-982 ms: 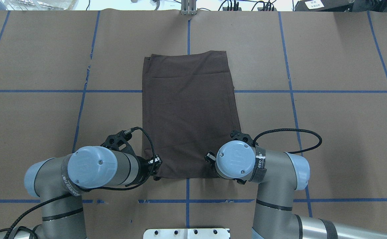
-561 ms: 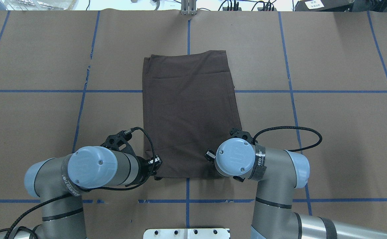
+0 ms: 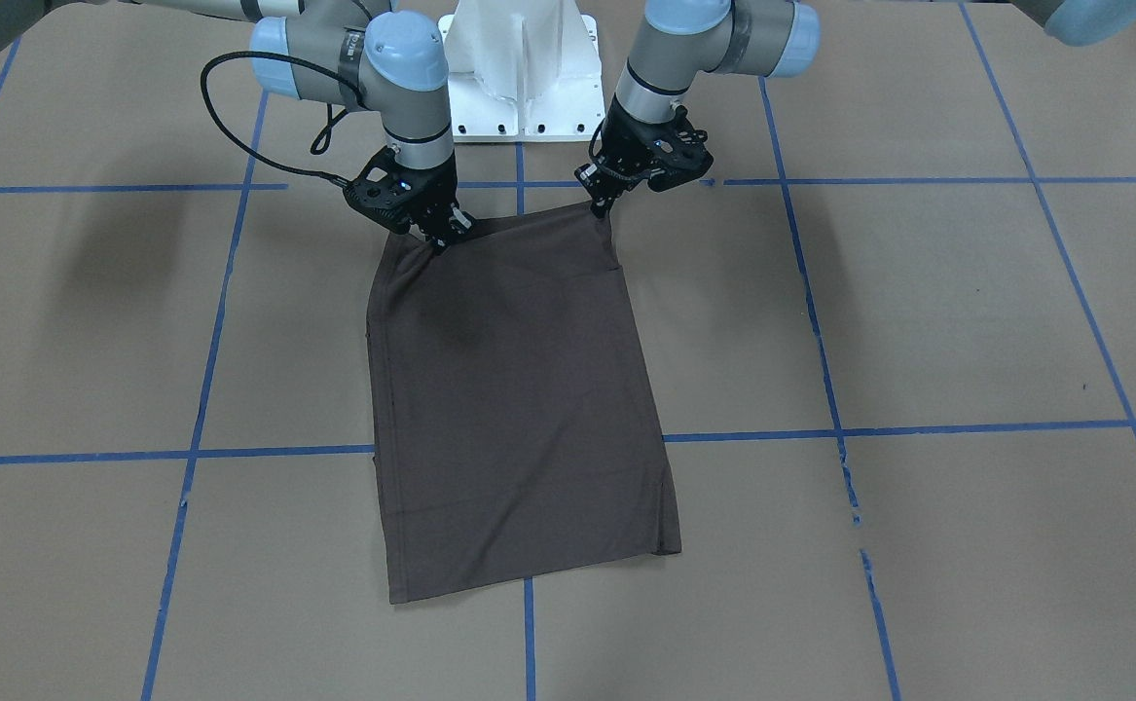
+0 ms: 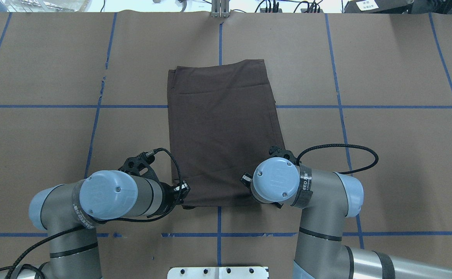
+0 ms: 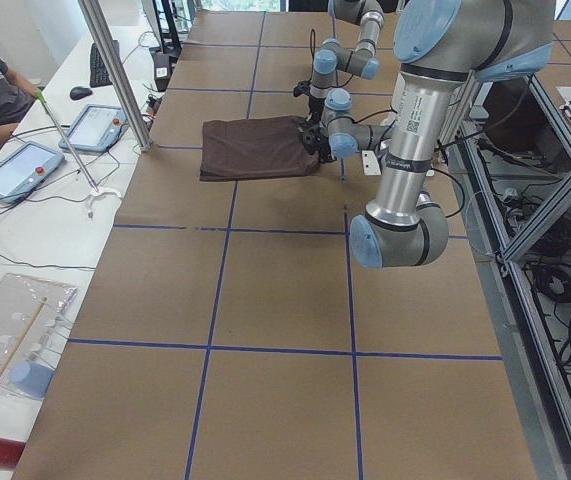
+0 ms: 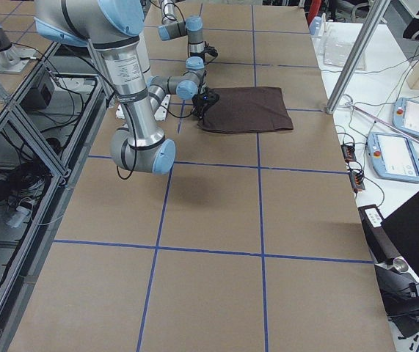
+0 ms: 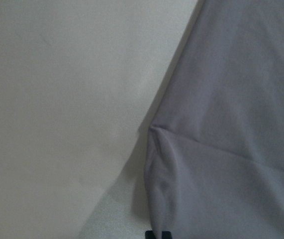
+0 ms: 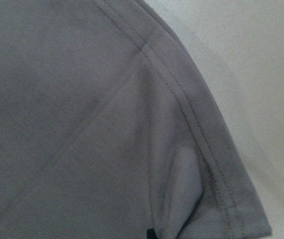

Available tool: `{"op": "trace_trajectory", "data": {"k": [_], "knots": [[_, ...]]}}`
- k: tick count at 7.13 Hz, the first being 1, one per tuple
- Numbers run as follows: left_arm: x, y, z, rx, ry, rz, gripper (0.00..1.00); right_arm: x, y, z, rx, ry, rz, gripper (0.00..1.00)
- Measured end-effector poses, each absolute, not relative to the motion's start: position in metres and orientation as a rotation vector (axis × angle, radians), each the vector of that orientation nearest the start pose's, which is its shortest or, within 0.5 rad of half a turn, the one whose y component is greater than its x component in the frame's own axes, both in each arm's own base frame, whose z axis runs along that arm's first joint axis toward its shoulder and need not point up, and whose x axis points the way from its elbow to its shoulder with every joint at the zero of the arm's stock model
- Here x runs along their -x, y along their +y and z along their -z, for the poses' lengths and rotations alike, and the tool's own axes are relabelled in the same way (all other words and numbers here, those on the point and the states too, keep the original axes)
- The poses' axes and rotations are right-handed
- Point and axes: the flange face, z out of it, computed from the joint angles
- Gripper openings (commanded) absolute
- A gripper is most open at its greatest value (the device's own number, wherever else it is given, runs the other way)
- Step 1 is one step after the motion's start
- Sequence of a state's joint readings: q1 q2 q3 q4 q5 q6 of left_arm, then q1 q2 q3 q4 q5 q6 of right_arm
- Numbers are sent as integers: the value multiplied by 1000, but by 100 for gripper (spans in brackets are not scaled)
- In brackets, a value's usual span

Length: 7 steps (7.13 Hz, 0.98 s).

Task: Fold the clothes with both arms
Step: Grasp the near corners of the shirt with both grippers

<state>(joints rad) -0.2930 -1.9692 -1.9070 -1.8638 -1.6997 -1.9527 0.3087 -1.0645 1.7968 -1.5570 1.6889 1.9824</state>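
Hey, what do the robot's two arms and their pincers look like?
The left arm and right arm are silver-grey tubes with light blue joint caps and black lettered wrist bands. The left pincer and right pincer are small, black, two-fingered, each trailing a black braided cable.

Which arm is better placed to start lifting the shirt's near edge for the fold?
Right, marginally: the right gripper seems to bite further into the T-shirt, bunching cloth, while the left gripper holds only the corner tip. Both should probably lift together.
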Motion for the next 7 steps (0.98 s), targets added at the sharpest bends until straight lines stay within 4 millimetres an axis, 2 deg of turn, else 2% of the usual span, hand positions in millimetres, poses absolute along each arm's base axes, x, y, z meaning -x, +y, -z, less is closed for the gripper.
{"op": "trace_trajectory", "data": {"k": [3, 5, 6, 7], "knots": [[-531, -286, -254, 165, 1040, 546, 0, 562, -309, -265, 153, -782, -641, 0], [-520, -281, -246, 166, 1043, 543, 0, 550, -300, -252, 159, -820, -632, 0], [-512, -272, -236, 172, 1039, 534, 0, 542, -286, -245, 170, -842, -609, 0], [-506, -253, -225, 186, 1033, 508, 0, 533, -261, -237, 188, -871, -570, 0]]}}
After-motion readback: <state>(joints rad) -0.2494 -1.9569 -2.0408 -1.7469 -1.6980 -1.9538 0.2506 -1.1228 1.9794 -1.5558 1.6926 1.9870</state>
